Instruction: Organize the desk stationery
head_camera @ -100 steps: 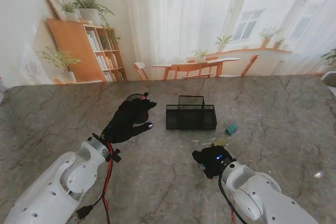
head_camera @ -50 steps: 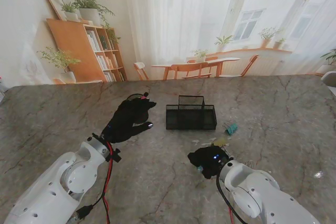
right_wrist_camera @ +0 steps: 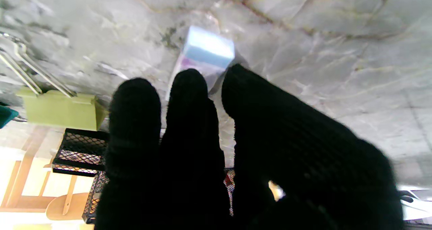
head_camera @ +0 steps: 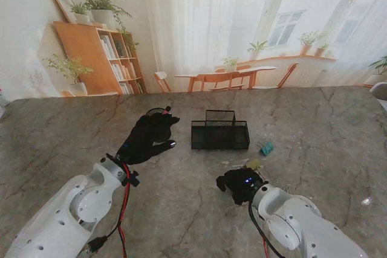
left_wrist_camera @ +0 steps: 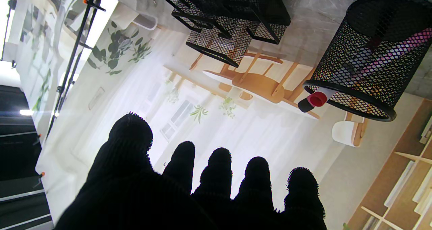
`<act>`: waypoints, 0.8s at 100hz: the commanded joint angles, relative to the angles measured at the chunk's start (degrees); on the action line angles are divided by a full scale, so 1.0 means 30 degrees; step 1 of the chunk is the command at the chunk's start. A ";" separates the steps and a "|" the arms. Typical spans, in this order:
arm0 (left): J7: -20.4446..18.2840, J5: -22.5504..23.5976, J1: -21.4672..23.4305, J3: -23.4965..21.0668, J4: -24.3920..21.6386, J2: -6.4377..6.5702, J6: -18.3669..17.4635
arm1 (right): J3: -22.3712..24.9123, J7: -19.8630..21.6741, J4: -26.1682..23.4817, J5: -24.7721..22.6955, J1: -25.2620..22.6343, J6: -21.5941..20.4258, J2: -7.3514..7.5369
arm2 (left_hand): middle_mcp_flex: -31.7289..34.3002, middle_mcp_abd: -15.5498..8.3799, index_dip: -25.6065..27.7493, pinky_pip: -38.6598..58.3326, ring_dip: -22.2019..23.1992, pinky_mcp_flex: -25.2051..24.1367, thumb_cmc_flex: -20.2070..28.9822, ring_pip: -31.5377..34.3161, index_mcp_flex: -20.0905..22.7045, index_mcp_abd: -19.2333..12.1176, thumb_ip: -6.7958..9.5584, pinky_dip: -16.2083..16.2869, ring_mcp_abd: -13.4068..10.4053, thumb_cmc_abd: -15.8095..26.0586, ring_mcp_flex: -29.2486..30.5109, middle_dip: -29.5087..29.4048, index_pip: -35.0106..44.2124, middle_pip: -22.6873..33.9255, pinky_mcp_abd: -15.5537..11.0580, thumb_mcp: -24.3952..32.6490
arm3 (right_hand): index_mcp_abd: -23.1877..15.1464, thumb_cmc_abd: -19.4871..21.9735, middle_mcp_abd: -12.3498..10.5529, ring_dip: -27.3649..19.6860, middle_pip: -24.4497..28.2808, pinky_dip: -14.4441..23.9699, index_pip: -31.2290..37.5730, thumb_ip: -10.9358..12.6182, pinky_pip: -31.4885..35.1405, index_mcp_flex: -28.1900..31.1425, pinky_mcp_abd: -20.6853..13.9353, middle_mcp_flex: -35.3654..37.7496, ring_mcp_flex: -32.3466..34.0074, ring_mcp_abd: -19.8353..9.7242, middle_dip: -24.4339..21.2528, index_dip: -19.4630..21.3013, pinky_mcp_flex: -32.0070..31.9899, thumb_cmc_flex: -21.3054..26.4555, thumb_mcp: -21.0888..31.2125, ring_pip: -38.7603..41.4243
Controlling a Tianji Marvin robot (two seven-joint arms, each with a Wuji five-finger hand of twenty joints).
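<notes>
Stand view shows the right hand [head_camera: 239, 185] low near the counter's [head_camera: 326, 125] near edge, fingers [right_wrist_camera: 189, 98] closing on a small pale-blue eraser [right_wrist_camera: 207, 49] though a firm grip cannot be told, while the left hand [head_camera: 147, 137] hovers open-fingered beside the mesh organizer [head_camera: 220, 134] mid-counter

A mesh tray [head_camera: 220, 135] sits mid-table [head_camera: 326, 125]. A mesh cup [left_wrist_camera: 369, 51] holding markers [left_wrist_camera: 315, 99] stands left of it. Clips [head_camera: 266, 148] lie right.
</notes>
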 commanded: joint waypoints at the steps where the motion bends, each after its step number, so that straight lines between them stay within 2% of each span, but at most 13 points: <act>1: 0.0046 -0.0041 0.0061 0.0007 0.0053 -0.0081 0.0000 | -0.0203 0.0175 0.0514 0.0093 0.0034 -0.0185 0.0054 | 0.0170 0.0026 0.0129 0.0287 0.0143 -0.0313 0.0532 0.0128 0.0290 -0.0141 -0.2281 0.0516 -0.0158 0.1222 0.0382 0.0114 0.0096 0.0038 -0.0386 -0.0508 | -0.0261 -0.0420 -0.0281 -0.0023 -0.0247 -0.0647 -0.0275 -0.0612 -0.0294 0.1928 -0.1058 0.1536 0.0274 -0.0160 0.0624 -0.1343 0.0688 0.0581 -0.0130 -0.1471; 6: 0.0054 -0.0045 0.0065 0.0003 0.0056 -0.0083 0.0002 | -0.0226 0.0206 0.0526 0.0101 0.0083 -0.0335 0.0068 | 0.0201 0.0046 0.0134 0.0308 0.0149 -0.0300 0.0530 0.0135 0.0320 -0.0136 -0.2283 0.0517 -0.0151 0.1213 0.0412 0.0118 0.0106 0.0048 -0.0406 -0.0513 | -0.0933 -0.0521 -0.0665 -0.0197 -0.0518 -0.0982 0.1390 -0.0552 -0.0356 0.2217 -0.1002 0.2099 0.0506 0.0057 0.0783 -0.1979 0.0814 0.0672 0.0024 -0.2233; 15: 0.0071 -0.0031 0.0067 -0.0005 0.0065 -0.0082 -0.0016 | -0.0184 0.0342 0.0482 0.0094 0.0078 -0.0434 0.0082 | 0.0220 0.0056 0.0140 0.0350 0.0157 -0.0287 0.0550 0.0141 0.0335 -0.0114 -0.2278 0.0518 -0.0174 0.1201 0.0445 0.0123 0.0110 0.0052 -0.0406 -0.0501 | -0.2080 -0.0644 -0.1447 -0.0717 0.0366 -0.1065 0.3302 -0.0254 -0.0118 0.2318 -0.0421 0.2011 0.0464 0.0942 0.1290 -0.1211 0.0870 0.0789 0.0360 -0.2916; 19: 0.0072 -0.0025 0.0066 -0.0008 0.0067 -0.0081 -0.0026 | -0.0104 0.0407 0.0421 0.0050 0.0025 -0.0502 0.0090 | 0.0212 0.0031 0.0145 0.0364 0.0161 -0.0287 0.0551 0.0144 0.0361 -0.0104 -0.2278 0.0515 -0.0159 0.1201 0.0459 0.0124 0.0121 0.0048 -0.0416 -0.0501 | -0.2118 -0.0595 -0.1435 -0.0688 0.0971 -0.0781 0.3724 -0.0192 0.0293 0.1711 0.0477 0.1419 -0.0267 0.2190 0.1685 -0.1053 0.0516 0.0252 0.0265 -0.3122; 22: 0.0068 -0.0023 0.0066 -0.0008 0.0067 -0.0080 -0.0030 | -0.0004 0.0445 0.0321 -0.0063 -0.0056 -0.0581 0.0102 | 0.0222 0.0043 0.0148 0.0372 0.0161 -0.0290 0.0564 0.0138 0.0373 -0.0103 -0.2277 0.0512 -0.0159 0.1194 0.0448 0.0126 0.0126 0.0051 -0.0417 -0.0497 | -0.1829 -0.0348 -0.1312 -0.0371 0.1101 -0.0276 0.3280 -0.0094 0.0765 0.0987 0.1090 0.0606 -0.1044 0.2706 0.1793 -0.1304 -0.0135 -0.0361 0.0167 -0.3069; 26: 0.0061 -0.0026 0.0061 -0.0006 0.0069 -0.0079 -0.0039 | 0.0181 0.0466 0.0148 -0.0334 -0.0191 -0.0770 0.0126 | 0.0213 0.0048 0.0150 0.0384 0.0165 -0.0290 0.0567 0.0142 0.0374 -0.0110 -0.2276 0.0508 -0.0152 0.1212 0.0463 0.0126 0.0126 0.0046 -0.0422 -0.0493 | -0.1520 0.0126 -0.1144 0.0093 0.1145 0.0654 0.2408 0.0187 0.1405 0.0413 0.1166 -0.0346 -0.1702 0.2675 0.1647 -0.1276 -0.0973 -0.1047 0.0182 -0.2679; 32: 0.0042 -0.0047 0.0044 0.0011 0.0082 -0.0079 -0.0051 | 0.0475 0.0396 -0.0061 -0.0549 -0.0388 -0.1035 0.0130 | 0.0236 0.0054 0.0158 0.0404 0.0170 -0.0288 0.0536 0.0145 0.0407 -0.0098 -0.2281 0.0499 -0.0177 0.1203 0.0478 0.0131 0.0138 0.0055 -0.0437 -0.0512 | -0.1094 0.1458 -0.0834 0.0643 0.0789 0.1655 0.0833 0.1397 0.2223 -0.0219 0.1389 -0.1506 -0.2368 0.2618 0.0952 -0.0938 -0.2128 -0.2486 0.0031 -0.2055; 44: -0.0032 -0.0101 -0.0001 0.0060 0.0107 -0.0074 -0.0078 | 0.0905 -0.0226 -0.0373 -0.0312 -0.0756 -0.0797 0.0002 | 0.0234 0.0057 0.0162 0.0417 0.0172 -0.0291 0.0565 0.0137 0.0397 -0.0093 -0.2278 0.0462 -0.0163 0.1216 0.0478 0.0133 0.0131 0.0050 -0.0439 -0.0498 | -0.0831 0.2548 -0.0308 0.0844 0.0464 0.1817 -0.0174 0.2287 0.2759 -0.0625 0.1835 -0.2405 -0.2896 0.2830 0.0194 -0.0375 -0.3234 -0.3470 -0.0642 -0.1571; 68: -0.0074 -0.0188 -0.0067 0.0148 0.0148 -0.0083 -0.0091 | 0.1612 -0.0261 -0.0929 -0.0921 -0.1283 -0.0551 -0.0022 | 0.0233 0.0062 0.0175 0.0390 0.0176 -0.0285 0.0561 0.0135 0.0423 -0.0086 -0.2279 0.0344 -0.0155 0.1240 0.0476 0.0137 0.0141 0.0049 -0.0529 -0.0503 | -0.0397 0.3137 0.0322 0.1252 -0.0130 0.1822 -0.2162 0.2499 0.3426 -0.1812 0.2378 -0.3155 -0.3088 0.2900 0.0015 -0.0279 -0.3711 -0.3996 -0.1548 -0.0403; 80: -0.0058 -0.0188 -0.0087 0.0171 0.0164 -0.0086 -0.0095 | 0.1766 0.0508 -0.1167 -0.1550 -0.1473 -0.0269 0.0039 | 0.0253 0.0101 0.0179 0.0370 0.0176 -0.0287 0.0579 0.0136 0.0433 -0.0074 -0.2279 0.0295 -0.0157 0.1253 0.0484 0.0140 0.0143 0.0053 -0.0537 -0.0498 | 0.0064 0.3504 0.0895 0.1382 -0.0671 0.2014 -0.3483 0.2489 0.3744 -0.2202 0.3002 -0.3492 -0.3342 0.3337 -0.0119 -0.0467 -0.4189 -0.4384 -0.2113 0.0068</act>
